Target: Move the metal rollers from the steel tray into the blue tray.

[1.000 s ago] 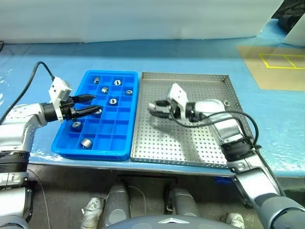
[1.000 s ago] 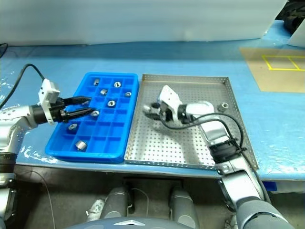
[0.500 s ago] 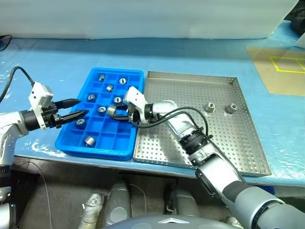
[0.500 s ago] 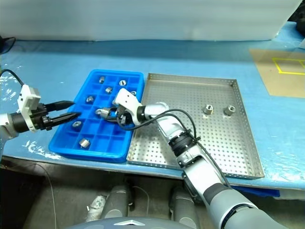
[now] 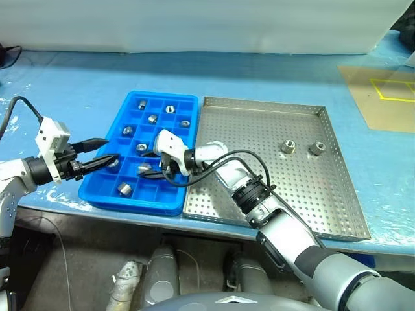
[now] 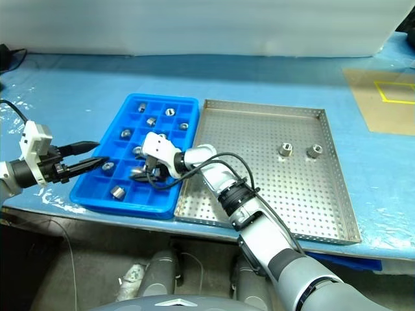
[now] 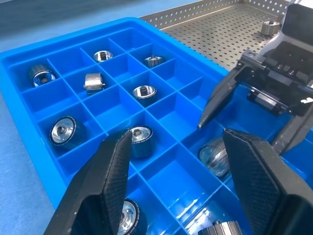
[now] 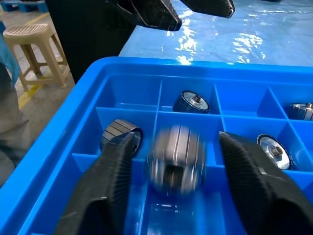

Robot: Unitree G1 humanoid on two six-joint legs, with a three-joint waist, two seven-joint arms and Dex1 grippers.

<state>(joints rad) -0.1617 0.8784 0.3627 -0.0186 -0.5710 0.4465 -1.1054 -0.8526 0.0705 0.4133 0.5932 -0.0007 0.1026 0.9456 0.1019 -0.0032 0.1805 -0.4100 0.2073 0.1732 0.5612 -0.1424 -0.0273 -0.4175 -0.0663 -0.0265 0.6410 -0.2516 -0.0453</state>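
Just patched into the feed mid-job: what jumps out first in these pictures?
The right gripper hangs over the blue tray with its fingers spread and a roller blurred between them, apparently dropping into a compartment. The left gripper hovers open at that tray's left edge, empty. Two metal rollers lie in the steel tray, toward its far right.

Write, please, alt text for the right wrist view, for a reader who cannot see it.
Between the open right gripper, a blurred metal roller drops into a compartment of the blue tray. Other rollers lie in nearby compartments, and the left gripper shows beyond the tray's edge.
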